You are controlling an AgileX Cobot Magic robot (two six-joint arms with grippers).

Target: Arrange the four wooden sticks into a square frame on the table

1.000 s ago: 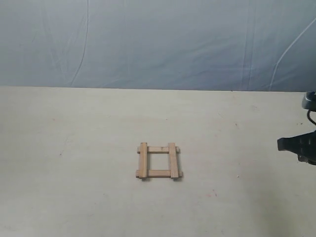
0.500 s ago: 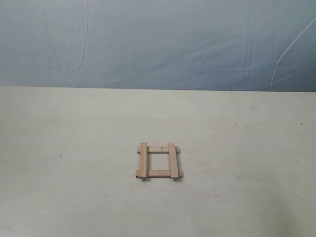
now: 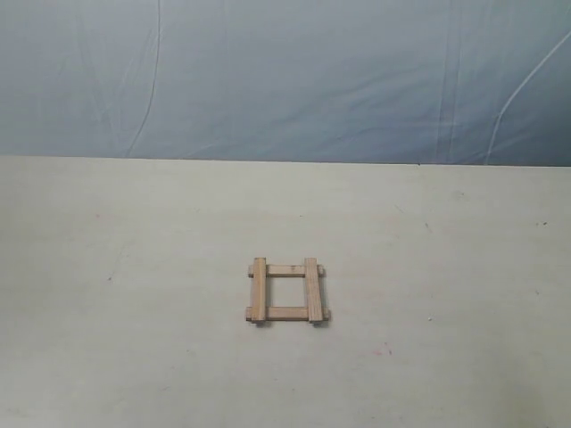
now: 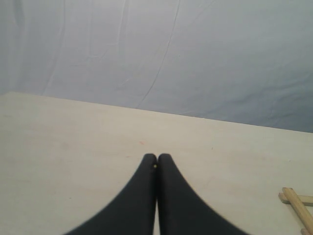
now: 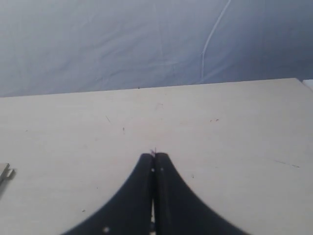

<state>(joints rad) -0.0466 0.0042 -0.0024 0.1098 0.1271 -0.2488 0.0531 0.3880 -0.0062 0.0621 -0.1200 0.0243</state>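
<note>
The four wooden sticks lie as a small square frame (image 3: 287,291) at the middle of the table (image 3: 134,232), two long strips resting across the two others with overlapping corners. No arm shows in the exterior view. In the left wrist view my left gripper (image 4: 157,158) is shut with nothing between its black fingers, and a corner of the frame (image 4: 296,201) shows off to the side. My right gripper (image 5: 154,157) is shut and holds nothing; one stick end (image 5: 5,172) peeks in at that view's edge.
A blue-grey cloth backdrop (image 3: 285,76) hangs behind the table's far edge. The table's right end (image 5: 305,82) shows in the right wrist view.
The right arm, seen at the exterior view's right edge a second ago, has drawn back out of that view. The frame has not moved.
</note>
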